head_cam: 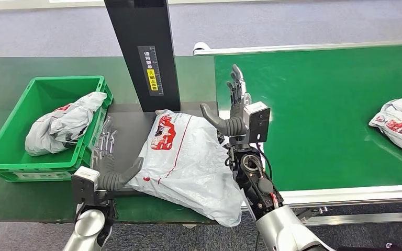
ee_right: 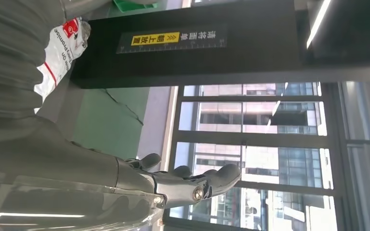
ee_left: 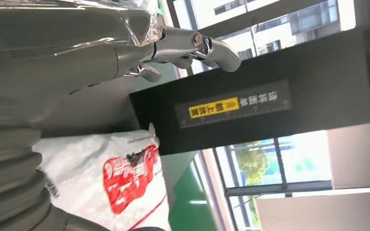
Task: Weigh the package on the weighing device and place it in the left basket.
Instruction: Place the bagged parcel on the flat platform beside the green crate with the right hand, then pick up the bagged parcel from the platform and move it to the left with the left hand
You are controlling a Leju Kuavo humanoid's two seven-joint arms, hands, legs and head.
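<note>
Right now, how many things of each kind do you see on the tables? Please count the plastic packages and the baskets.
White plastic packages with red print: 3 (on the black weighing plate, in the basket, on the green conveyor belt)
Green plastic baskets: 1
Total: 4

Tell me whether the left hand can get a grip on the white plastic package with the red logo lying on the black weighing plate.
Probably yes: the left hand is still in the air near the white plastic package, fingers pointing up, with nothing between them.

Package point(head_cam: 186, 162) lies on the scale point(head_cam: 131, 117), basket point(head_cam: 10, 157) left, conveyor point(head_cam: 319, 104) right
</note>
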